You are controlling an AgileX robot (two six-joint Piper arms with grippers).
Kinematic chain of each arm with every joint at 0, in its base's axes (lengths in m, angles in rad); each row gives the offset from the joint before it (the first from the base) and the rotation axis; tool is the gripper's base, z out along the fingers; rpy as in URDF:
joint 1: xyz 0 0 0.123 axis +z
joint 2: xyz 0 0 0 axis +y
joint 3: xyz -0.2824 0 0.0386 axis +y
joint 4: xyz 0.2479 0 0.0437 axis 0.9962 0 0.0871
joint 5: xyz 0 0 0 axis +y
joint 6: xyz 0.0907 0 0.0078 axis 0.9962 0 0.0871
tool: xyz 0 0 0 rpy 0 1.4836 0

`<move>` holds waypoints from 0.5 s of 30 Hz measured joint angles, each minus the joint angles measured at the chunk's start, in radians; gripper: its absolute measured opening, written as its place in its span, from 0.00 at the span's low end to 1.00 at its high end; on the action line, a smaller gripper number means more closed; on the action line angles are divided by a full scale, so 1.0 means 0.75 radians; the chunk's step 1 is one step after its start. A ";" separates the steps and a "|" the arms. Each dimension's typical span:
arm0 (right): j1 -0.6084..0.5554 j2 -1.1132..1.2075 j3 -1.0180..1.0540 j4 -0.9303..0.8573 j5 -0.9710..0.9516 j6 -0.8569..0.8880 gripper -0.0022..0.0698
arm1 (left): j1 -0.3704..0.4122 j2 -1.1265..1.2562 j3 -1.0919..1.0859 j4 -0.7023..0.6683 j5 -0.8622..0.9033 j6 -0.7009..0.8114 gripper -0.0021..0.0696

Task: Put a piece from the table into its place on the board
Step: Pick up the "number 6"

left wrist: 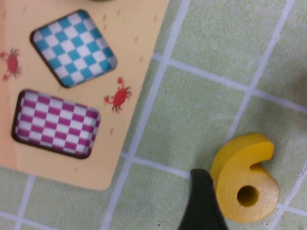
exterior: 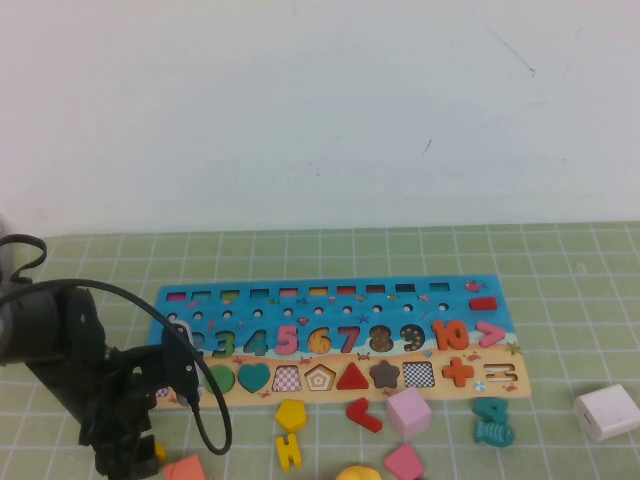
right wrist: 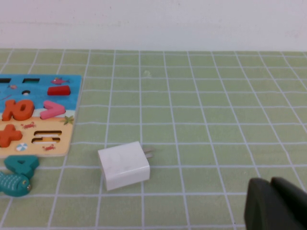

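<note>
The yellow numeral 6 piece [left wrist: 245, 188] lies flat on the green grid table [left wrist: 206, 96], just off the board's near left corner. In the high view only a yellow sliver of it [exterior: 160, 452] shows beside my left gripper [exterior: 135, 452]. The left gripper hangs low over the piece; one black finger [left wrist: 201, 203] rests against its side, the other finger is out of frame, and the jaws look open. The board [exterior: 340, 300] lies across the table's middle; its tan corner [left wrist: 136, 57] shows two checkered empty recesses. My right gripper [right wrist: 277, 205] is shut and empty over bare mat at the right.
A white plug block [exterior: 606, 411] lies right of the board. Loose pieces sit in front of the board: yellow pentagon [exterior: 291, 413], yellow H-like piece [exterior: 288, 450], red piece [exterior: 363, 413], pink cube [exterior: 409, 412], teal fish [exterior: 493, 432], orange piece [exterior: 185, 468].
</note>
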 joint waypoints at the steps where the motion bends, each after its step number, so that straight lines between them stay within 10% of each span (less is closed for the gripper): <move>1: 0.000 0.000 0.000 0.000 0.000 0.000 0.03 | 0.004 0.003 0.000 0.000 0.000 0.003 0.62; 15: 0.000 0.000 0.000 0.000 0.000 0.000 0.03 | 0.005 0.071 0.000 0.037 0.008 0.014 0.62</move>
